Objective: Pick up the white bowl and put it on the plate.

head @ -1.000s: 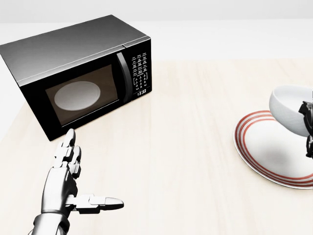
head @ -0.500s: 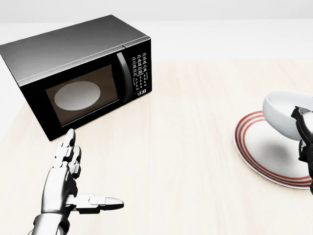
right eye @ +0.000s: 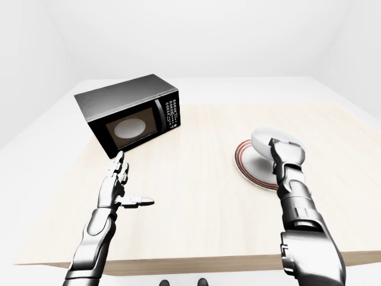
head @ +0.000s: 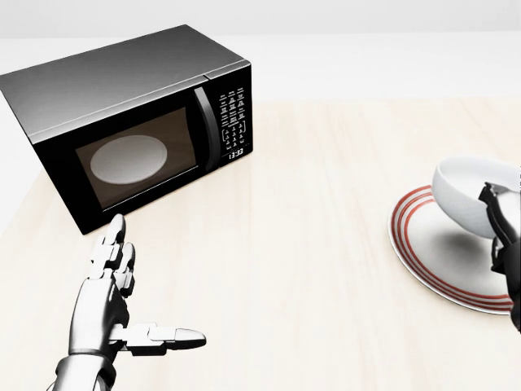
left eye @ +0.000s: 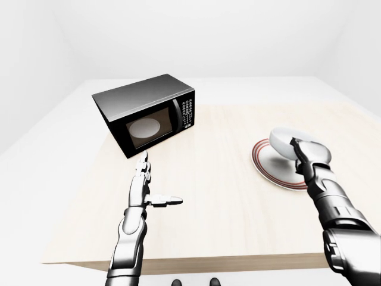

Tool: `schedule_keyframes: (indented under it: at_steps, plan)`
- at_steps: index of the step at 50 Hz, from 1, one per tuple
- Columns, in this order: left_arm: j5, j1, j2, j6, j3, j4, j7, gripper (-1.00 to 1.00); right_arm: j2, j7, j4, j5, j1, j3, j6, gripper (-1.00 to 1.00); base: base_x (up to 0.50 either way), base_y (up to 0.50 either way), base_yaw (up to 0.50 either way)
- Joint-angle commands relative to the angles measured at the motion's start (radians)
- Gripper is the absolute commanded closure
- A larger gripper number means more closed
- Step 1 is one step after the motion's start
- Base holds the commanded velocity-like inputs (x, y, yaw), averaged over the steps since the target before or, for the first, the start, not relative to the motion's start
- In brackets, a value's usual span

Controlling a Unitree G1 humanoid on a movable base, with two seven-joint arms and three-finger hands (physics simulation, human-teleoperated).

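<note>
White glossy round bowl (head: 466, 198) hangs tilted above the far edge of the round white plate with red rim rings (head: 423, 261), which lies flat on the pale wooden bench (head: 309, 244) at the head view's right. The right robot hand (left eye: 300, 155) is clenched on the bowl's near rim, dark fingers (head: 498, 208) hooked over the lip. A shadow under the bowl suggests it is not yet resting on the plate, though whether its base touches the rim I cannot tell. By my reading the pick-up is done and the carry is nearly over; what remains is to level the bowl, lower it onto the plate's middle and let go.

The left robot hand (head: 110, 297) rests released, fingers spread, holding nothing, near a black boxy microwave oven with a glass door (head: 130, 122) at the view's left, well apart from the plate.
</note>
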Motion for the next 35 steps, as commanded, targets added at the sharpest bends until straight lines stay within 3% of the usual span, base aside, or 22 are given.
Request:
schedule_keyframes:
  at_steps: [1, 35]
  plan:
    - [0.0, 0.0, 0.0, 0.0, 0.0, 0.0, 0.0, -1.0, 0.0, -0.034, 0.003, -0.062, -0.008, -0.001, 0.011, 1.0, 0.0, 0.0, 0.0]
    - [0.0, 0.0, 0.0, 0.0, 0.0, 0.0, 0.0, -1.0, 0.005, -0.034, 0.007, -0.062, -0.001, 0.001, 0.01, 1.0, 0.0, 0.0, 0.0]
